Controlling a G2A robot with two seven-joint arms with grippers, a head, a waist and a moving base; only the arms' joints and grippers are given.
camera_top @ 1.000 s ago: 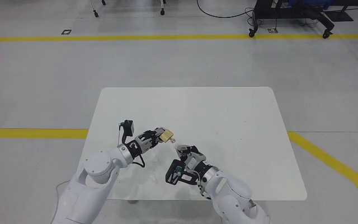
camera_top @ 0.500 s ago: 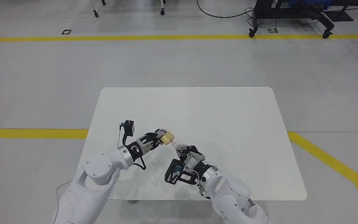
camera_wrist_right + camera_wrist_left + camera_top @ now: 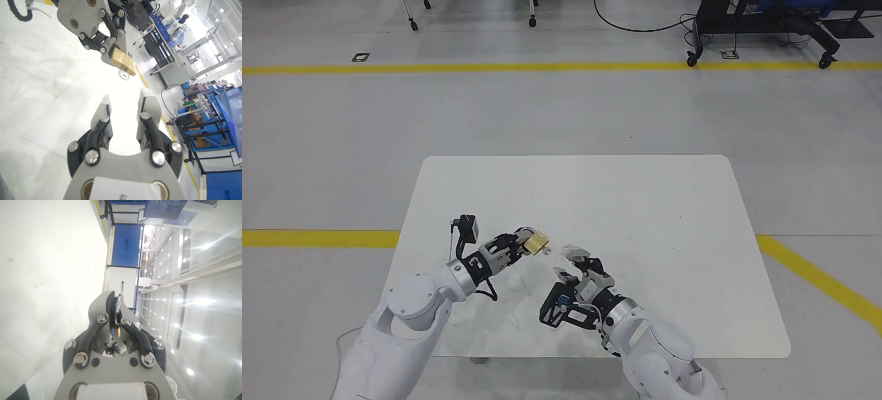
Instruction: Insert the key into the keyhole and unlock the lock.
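Note:
A brass padlock [image 3: 122,61] hangs above the white table [image 3: 662,210], with my left gripper [image 3: 111,52] shut on its shackle end. A silver key [image 3: 123,74] sticks out of the keyhole in the lock's bottom face, with only its round head showing. In the left wrist view the left gripper [image 3: 115,303] pinches the chrome shackle [image 3: 118,302], with a bit of the brass padlock [image 3: 116,332] behind it. My right gripper [image 3: 125,98] stands open a short way from the key and touches nothing. From above, the padlock [image 3: 535,241] sits just left of the right gripper [image 3: 572,260].
Both grippers hover over the table, about midway between its front and back edges. Yellow floor tape [image 3: 312,238] runs past the table's sides. Carts and cables [image 3: 762,25] stand far off on the floor.
My right gripper has opened and drawn back a little from the lock, leaving the key in the keyhole. The left gripper with the padlock has shifted only slightly.

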